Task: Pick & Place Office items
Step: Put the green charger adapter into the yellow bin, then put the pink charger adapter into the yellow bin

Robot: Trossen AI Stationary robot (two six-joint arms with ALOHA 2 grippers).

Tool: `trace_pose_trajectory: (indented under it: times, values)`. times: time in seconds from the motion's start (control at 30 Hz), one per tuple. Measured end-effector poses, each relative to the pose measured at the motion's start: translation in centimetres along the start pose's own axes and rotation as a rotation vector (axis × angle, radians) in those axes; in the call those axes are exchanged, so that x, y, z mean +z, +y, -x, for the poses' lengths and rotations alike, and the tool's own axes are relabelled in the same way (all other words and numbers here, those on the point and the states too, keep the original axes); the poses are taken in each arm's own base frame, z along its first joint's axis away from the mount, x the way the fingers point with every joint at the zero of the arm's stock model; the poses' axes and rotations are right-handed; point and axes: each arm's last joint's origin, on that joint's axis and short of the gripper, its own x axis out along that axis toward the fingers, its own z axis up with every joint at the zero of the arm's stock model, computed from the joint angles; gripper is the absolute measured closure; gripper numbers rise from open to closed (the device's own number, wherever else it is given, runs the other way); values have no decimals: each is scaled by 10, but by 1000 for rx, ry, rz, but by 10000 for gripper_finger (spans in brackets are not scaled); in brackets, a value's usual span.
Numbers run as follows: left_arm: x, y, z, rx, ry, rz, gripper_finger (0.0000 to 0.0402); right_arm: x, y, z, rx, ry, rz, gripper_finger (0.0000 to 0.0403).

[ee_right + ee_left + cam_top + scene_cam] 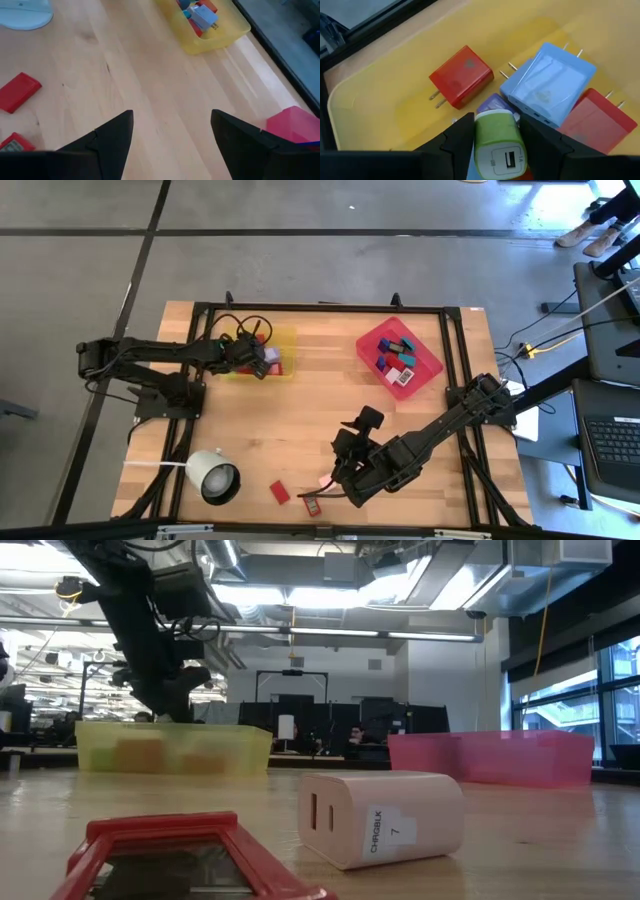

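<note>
The wooden table (310,395) carries a yellow tray (283,352), a pink tray (425,360), a white lamp (212,476) and a red block (280,492).

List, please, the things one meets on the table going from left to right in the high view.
White round lamp-like object → left gripper over the yellow tray → red flat block → right gripper → red tray holding several small chargers.

text: "CHRGBLK" and "7" | on: label on end of pink charger block (385,815) | view: low
</note>
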Motion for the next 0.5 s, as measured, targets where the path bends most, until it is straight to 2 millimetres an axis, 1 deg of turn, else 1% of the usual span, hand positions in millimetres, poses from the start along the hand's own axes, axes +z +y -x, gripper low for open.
trace_pose_trajectory:
  times: [0.13, 0.3, 0.4, 0.5]
  values:
    - [0, 0, 0, -12, 8, -2, 227, 0, 1, 0, 11, 3, -6, 134]
    - [0, -1, 1, -37, 24, -20, 203, 1, 5, 1, 71, 31, -34, 134]
    - [6, -4, 5, -85, 38, -82, 195, -1, 10, 1, 101, 43, -33, 134]
    - [13, -7, 11, -148, 56, -89, 194, -8, 18, -1, 119, 65, -12, 134]
